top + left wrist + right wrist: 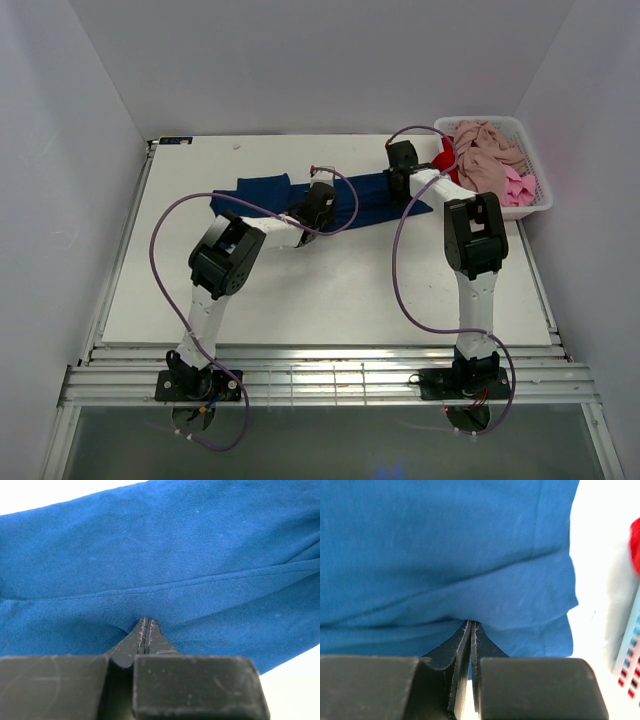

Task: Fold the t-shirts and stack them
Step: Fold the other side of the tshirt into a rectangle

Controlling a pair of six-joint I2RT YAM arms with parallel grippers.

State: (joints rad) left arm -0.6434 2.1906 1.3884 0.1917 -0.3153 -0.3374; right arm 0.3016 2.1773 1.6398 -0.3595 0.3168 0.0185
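Note:
The navy blue t-shirt point(260, 195) lies spread in a long strip across the far middle of the white table. My left gripper point(322, 190) is over its middle. In the left wrist view its jaws point(146, 623) are shut on a pinch of the blue cloth point(175, 545). My right gripper point(400, 188) is at the shirt's right end. Its jaws point(471, 626) are shut on a fold of the blue cloth point(445, 540) near the hem. No white graphic shows. A pink-beige t-shirt point(485, 160), a bright pink one point(518, 188) and a red one point(447, 160) lie in the basket.
The white slotted basket point(540, 200) stands at the back right, just right of my right gripper; its corner point(627, 650) and the red cloth point(635, 540) show in the right wrist view. White walls close the table in at the back and both sides.

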